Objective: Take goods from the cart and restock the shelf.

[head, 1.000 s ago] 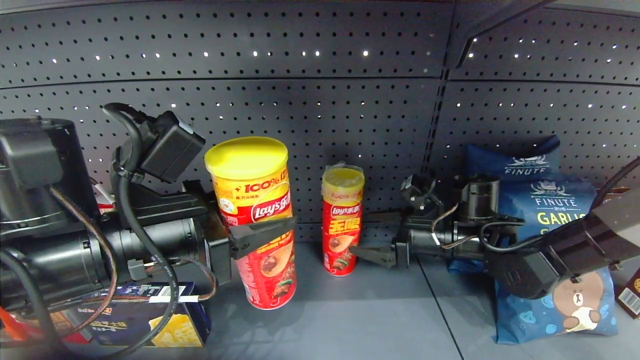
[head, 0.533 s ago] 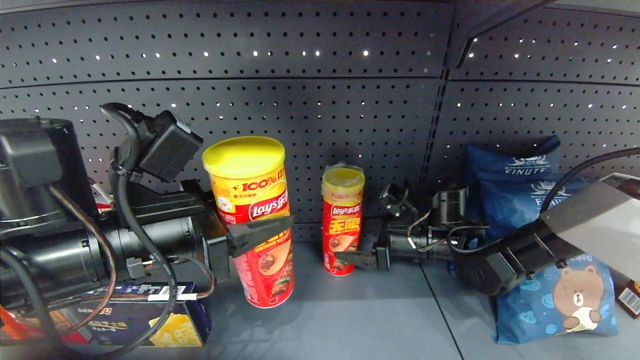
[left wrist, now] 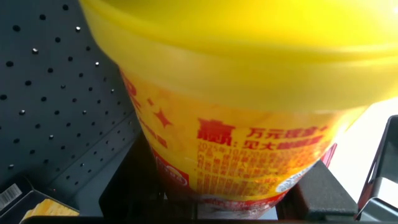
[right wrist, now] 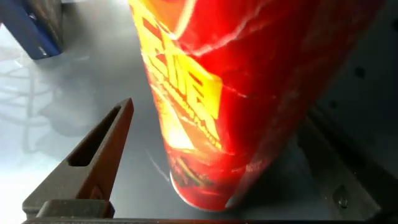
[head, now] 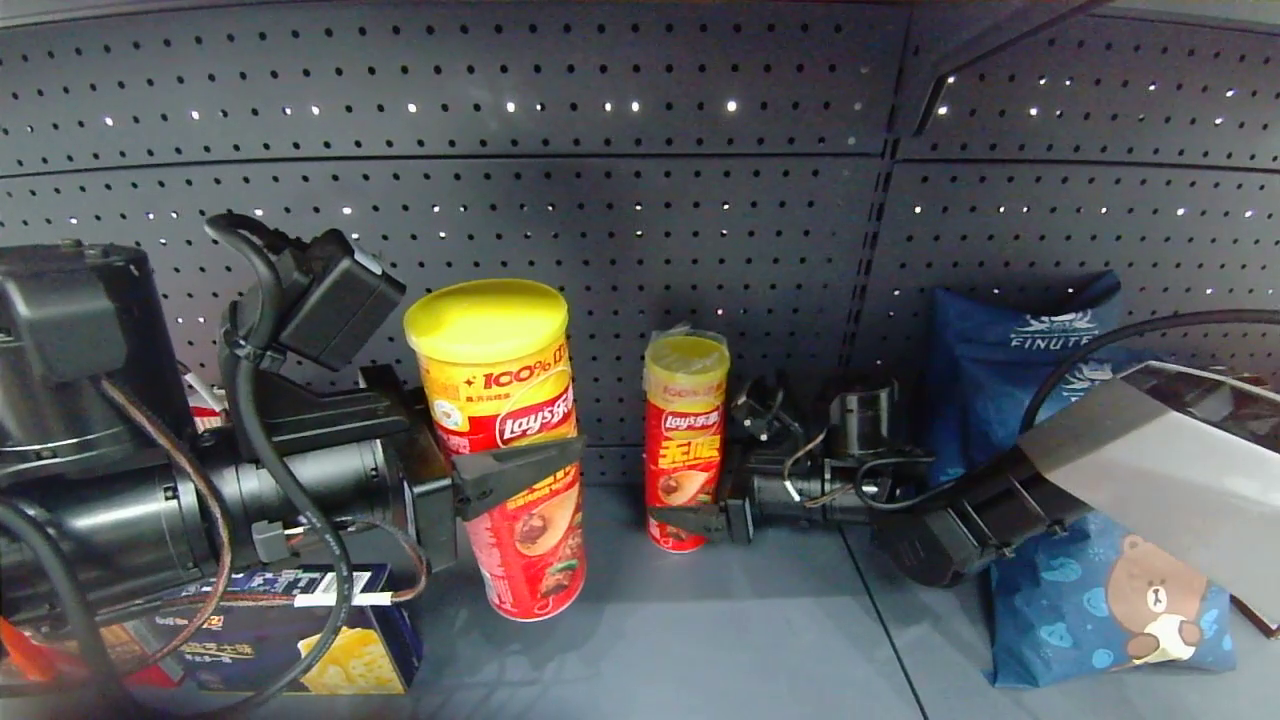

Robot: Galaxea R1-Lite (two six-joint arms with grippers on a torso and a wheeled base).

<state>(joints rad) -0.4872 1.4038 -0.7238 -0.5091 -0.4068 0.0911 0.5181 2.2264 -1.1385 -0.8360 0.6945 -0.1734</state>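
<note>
My left gripper (head: 528,462), on an arm held level from my left, is clamped across the tall can (head: 505,400), while my right gripper (head: 688,497), low and level, has its fingers spread, apparently straddling the small can (head: 685,420).

Glossy chip can (head: 497,400), matt metal shelf (head: 700,640)

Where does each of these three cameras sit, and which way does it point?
Head view: on the robot's head, facing forward and down at the shelf; both arms show, left gripper clamping the large can, right gripper around the small can.
Left wrist view: on the left wrist, facing the large can; dark parts of its gripper show.
Right wrist view: on the right wrist, facing the small can; both fingers show, one on each side of it.
Shared: head and each wrist view share one can.
</note>
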